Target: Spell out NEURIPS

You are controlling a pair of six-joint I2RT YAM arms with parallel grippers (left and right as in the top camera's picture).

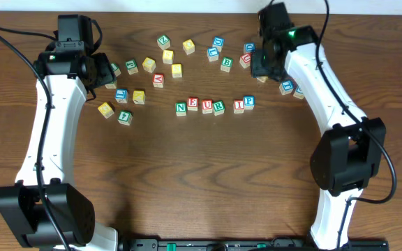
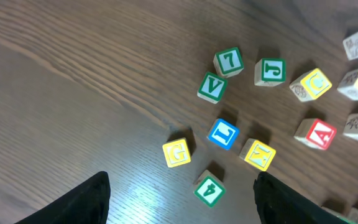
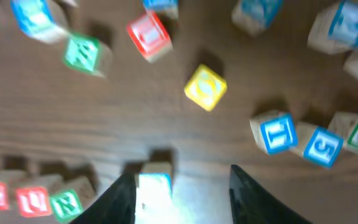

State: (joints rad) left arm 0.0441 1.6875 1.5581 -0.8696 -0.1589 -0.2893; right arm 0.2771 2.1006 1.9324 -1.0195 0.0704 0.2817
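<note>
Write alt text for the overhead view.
Six cubes in a row on a wooden table spell NEURIP, with no S yet. Loose cubes lie scattered behind it, with the left gripper by those at left and the right gripper over those at right.

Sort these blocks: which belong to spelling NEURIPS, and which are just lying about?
Job in hand: N block, E block, U block, R block, I block, P block, lined up in a row.
Lying about: green V block, green 7 block, blue L block, red A block.
</note>
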